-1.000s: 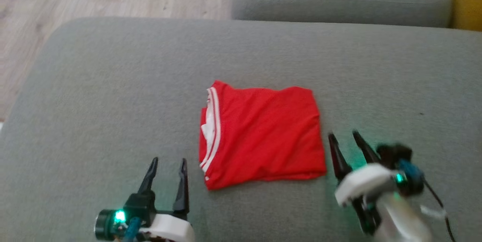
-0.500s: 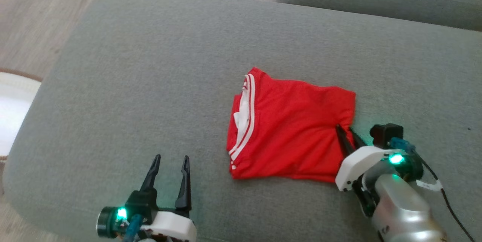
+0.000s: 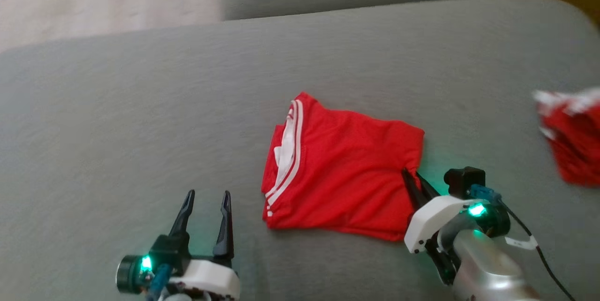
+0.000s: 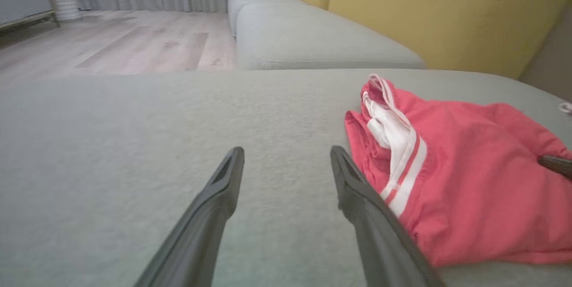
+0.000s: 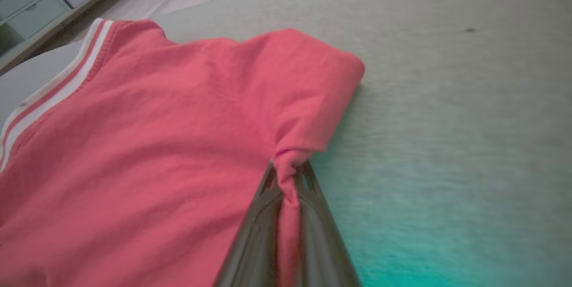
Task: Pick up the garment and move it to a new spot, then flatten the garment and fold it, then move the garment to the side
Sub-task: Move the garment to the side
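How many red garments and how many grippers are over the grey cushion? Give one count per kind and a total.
Red garments: 2, the folded red garment and a second red garment at the right edge.
Grippers: 2, the left gripper open, the right gripper pinching the folded one.
Total: 4

Dark tapered fingers point(image 3: 226, 226); white wrist shells point(image 3: 433, 219); green lights point(image 3: 476, 210); silver forearm point(image 3: 487, 268); black cable point(image 3: 546, 263).

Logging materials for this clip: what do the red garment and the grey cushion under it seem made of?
The red garment: soft, matte knit, perhaps sports jersey; it bunches into folds where the right pincer pinches it. The grey cushion: matte woven upholstery, probably; fine grainy texture shows.
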